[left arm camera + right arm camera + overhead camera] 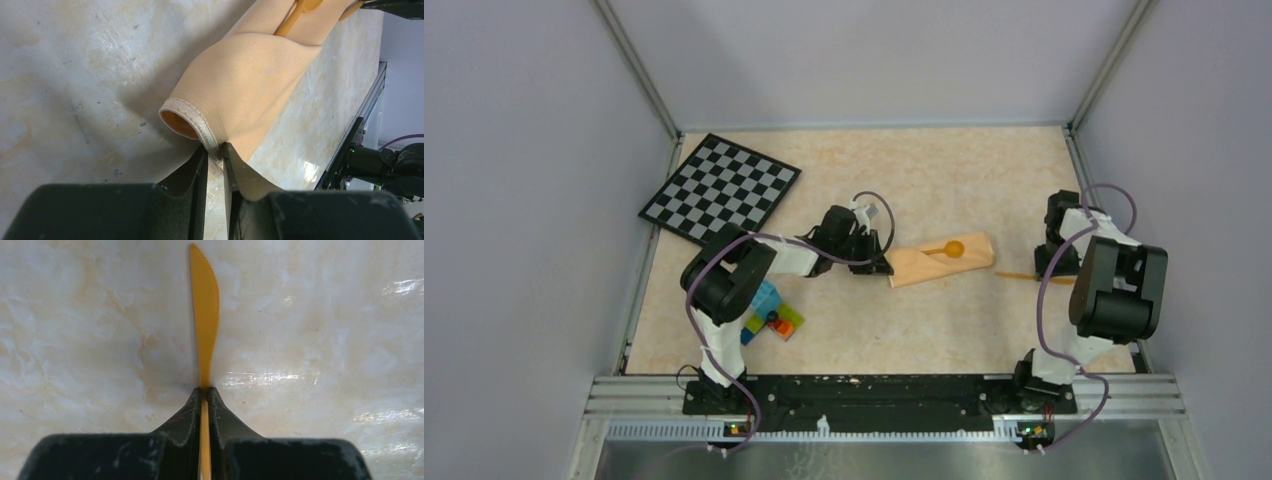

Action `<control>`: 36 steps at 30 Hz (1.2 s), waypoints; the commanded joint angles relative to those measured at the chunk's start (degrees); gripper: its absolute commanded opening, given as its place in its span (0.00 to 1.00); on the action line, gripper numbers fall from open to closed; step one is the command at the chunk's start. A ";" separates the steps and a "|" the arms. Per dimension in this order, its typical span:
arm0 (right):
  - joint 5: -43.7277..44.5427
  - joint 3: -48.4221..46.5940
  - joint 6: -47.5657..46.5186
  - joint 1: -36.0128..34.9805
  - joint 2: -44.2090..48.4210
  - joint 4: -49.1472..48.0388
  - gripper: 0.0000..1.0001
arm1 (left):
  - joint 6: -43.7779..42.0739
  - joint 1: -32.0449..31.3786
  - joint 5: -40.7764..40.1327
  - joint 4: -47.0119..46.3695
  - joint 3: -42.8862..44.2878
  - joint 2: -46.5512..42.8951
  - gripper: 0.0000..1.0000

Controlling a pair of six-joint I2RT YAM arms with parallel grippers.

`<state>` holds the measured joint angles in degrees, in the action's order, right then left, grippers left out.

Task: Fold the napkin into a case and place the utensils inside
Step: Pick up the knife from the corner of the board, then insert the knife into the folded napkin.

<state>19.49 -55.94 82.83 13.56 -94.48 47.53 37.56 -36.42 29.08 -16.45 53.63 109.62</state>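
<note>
The peach-orange napkin (942,259) lies folded as a narrow case in the middle of the table. An orange-yellow spoon (949,248) rests on it, bowl to the right. My left gripper (882,263) is at the case's left end, shut on the cloth's hemmed edge (212,142), which it lifts so that the mouth gapes. An orange-yellow knife (204,315) lies on the table right of the case. My right gripper (205,390) is shut on its handle, the serrated blade pointing away from it. In the top view the knife (1016,274) shows as a thin strip beside the right gripper (1044,272).
A black-and-white checkered board (720,187) lies at the back left. A cluster of coloured toy bricks (771,316) sits near the left arm's base. Grey walls enclose the marbled table (944,170) on three sides.
</note>
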 commanded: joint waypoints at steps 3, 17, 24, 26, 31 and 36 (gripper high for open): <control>5.16 0.10 -7.33 0.43 9.73 -0.69 0.00 | -0.32 -0.07 0.82 -3.76 -2.23 -0.96 0.22; 12.77 -0.75 0.38 -24.51 22.30 0.08 0.00 | 0.47 -0.05 0.97 -4.68 -3.03 -1.00 0.22; 19.55 -9.34 9.87 -32.65 10.43 6.15 0.00 | 0.84 -0.18 1.24 -5.09 -3.91 -1.21 0.21; 20.22 -9.93 10.52 -33.16 8.85 6.50 0.00 | 0.97 -0.19 1.20 -5.17 -3.84 -1.23 0.21; 23.03 -10.51 14.01 -35.91 6.05 9.62 0.00 | 1.38 -0.39 1.55 -5.65 -3.91 -1.49 0.20; 24.05 -10.54 18.76 -38.93 2.65 11.74 0.00 | 1.03 -0.45 1.51 -5.30 -4.05 -1.77 0.19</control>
<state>39.99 -64.23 96.36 -23.07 -89.45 55.68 39.11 -36.49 30.59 -21.85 50.54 109.62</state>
